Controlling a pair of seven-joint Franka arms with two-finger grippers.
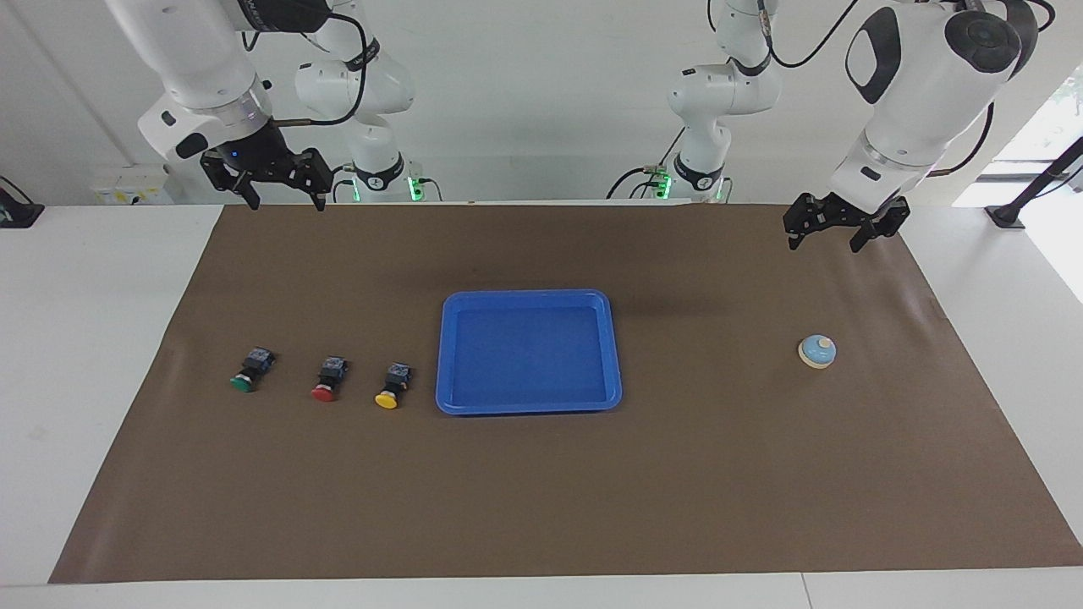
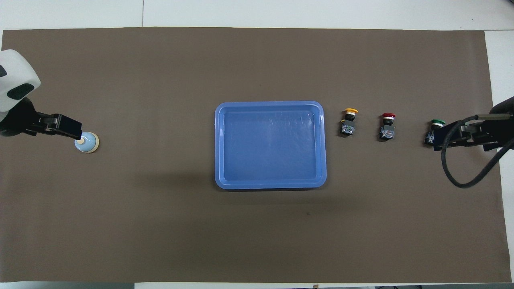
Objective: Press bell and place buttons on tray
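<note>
Nothing placed yet: the tray (image 1: 529,352) is lying bare mid-worktop, the green (image 1: 243,382), red (image 1: 323,392) and yellow (image 1: 387,399) buttons sitting beside it toward the right arm's end, the bell (image 1: 817,351) waiting unpressed toward the left arm's end, while the left gripper (image 1: 822,238) and right gripper (image 1: 285,200) are hanging released, grasping nothing.
</note>
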